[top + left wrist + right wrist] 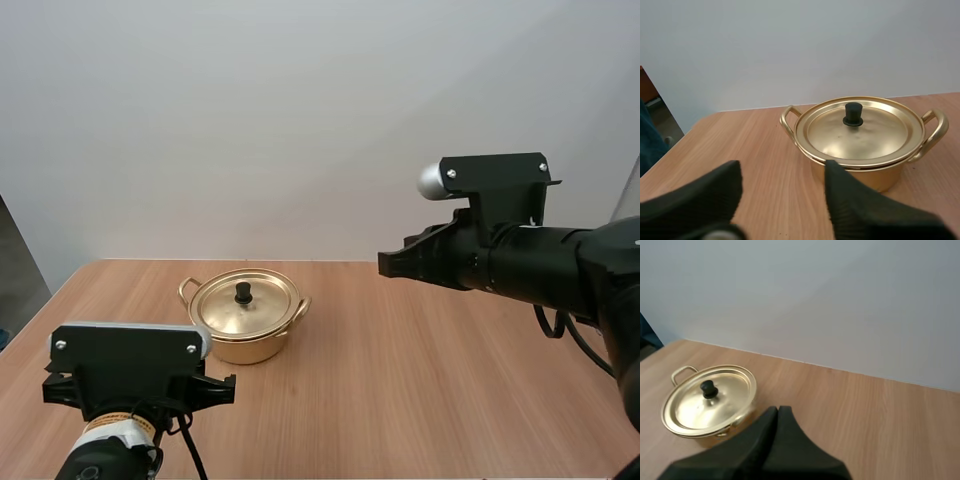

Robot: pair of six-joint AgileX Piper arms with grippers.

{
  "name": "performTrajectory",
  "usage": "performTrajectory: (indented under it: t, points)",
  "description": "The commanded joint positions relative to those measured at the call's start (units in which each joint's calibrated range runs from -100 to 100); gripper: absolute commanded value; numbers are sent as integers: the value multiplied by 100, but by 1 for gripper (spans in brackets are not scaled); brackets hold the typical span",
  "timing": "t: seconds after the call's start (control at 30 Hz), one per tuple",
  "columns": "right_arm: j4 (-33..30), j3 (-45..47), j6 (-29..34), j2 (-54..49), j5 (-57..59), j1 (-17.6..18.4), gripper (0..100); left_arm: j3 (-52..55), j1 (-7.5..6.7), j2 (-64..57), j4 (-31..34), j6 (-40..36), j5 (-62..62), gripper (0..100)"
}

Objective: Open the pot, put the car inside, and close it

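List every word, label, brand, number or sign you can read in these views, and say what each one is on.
None: no readable text in any view.
The gold pot, its lid and the black knob carry no lettering or mark.
The wooden table shows only grain.
The left end effector and right end effector bear no print.

Light: bright, even, diffuse.
Shadows: soft and faint under the pot on the table.
Glare: pale sheen on the lid.
Wall: greyer toward the high view's upper corners.
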Motion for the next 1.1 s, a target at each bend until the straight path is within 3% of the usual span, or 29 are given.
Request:
performTrajectory:
  t: [0.0,0.1,0.17,0.4,0.6,0.77,0.87,0.93,1.07]
  points:
    - [-616,16,433,-193,-1955,243,0,0,3,0,3,-6,13,2]
    - [-1137,228,1122,-557,-4071,529,0,0,3,0,-1,51,49,0]
    - [-1463,344,1363,-707,-4696,596,0,0,3,0,-12,51,49,0]
    - [-2357,698,2132,-826,-4847,596,0,0,3,0,-23,51,32,0]
    - [-2366,1681,2296,-1477,-4991,596,0,0,3,0,-23,51,32,0]
    - [-2097,2800,2296,-2534,-6150,596,0,0,3,0,-23,51,16,0]
    - [-2411,3258,2323,-2974,-6225,596,0,0,3,0,-23,51,16,0]
    - [-2849,3478,2660,-3185,-6225,596,0,0,3,0,-23,51,16,0]
    - [-4404,3585,4042,-3304,-6206,619,0,0,3,0,-23,51,16,0]
